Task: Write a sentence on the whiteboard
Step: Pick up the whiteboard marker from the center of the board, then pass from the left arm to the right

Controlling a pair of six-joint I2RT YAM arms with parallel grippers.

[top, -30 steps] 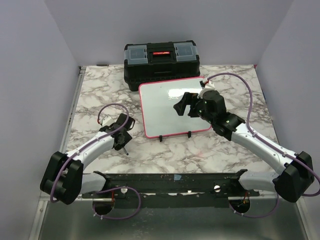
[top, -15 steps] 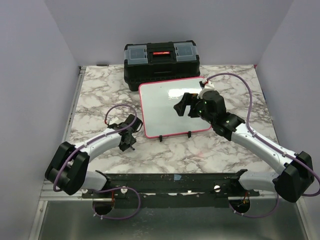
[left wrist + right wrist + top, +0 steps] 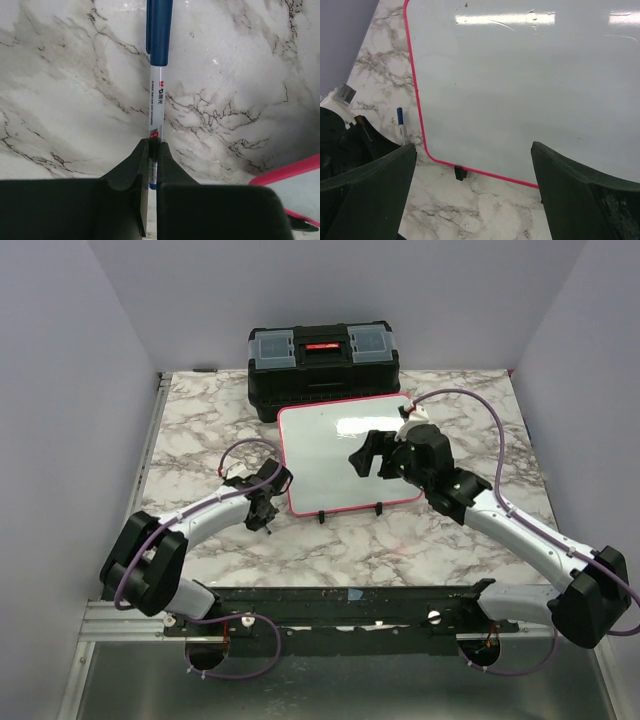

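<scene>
The whiteboard (image 3: pixel 330 445) with its pink frame lies on the marble table, and its surface (image 3: pixel 520 75) is blank; no sentence shows on it. My left gripper (image 3: pixel 266 496) is shut on a blue-capped marker (image 3: pixel 159 60), cap end pointing away, just left of the board's near-left corner (image 3: pixel 295 176). The gripper (image 3: pixel 154 146) holds the marker by its white barrel. The marker also shows in the right wrist view (image 3: pixel 400 122). My right gripper (image 3: pixel 366 455) hovers over the board's right half, open and empty (image 3: pixel 473 147).
A black toolbox (image 3: pixel 323 365) with a red latch stands behind the board at the table's far edge. Small black feet (image 3: pixel 460 173) stick out from the board's near edge. Marble tabletop (image 3: pixel 400 540) lies in front of the board.
My left gripper has moved slightly right and closed on the marker, beside the board's near-left corner. The right arm has barely moved.
</scene>
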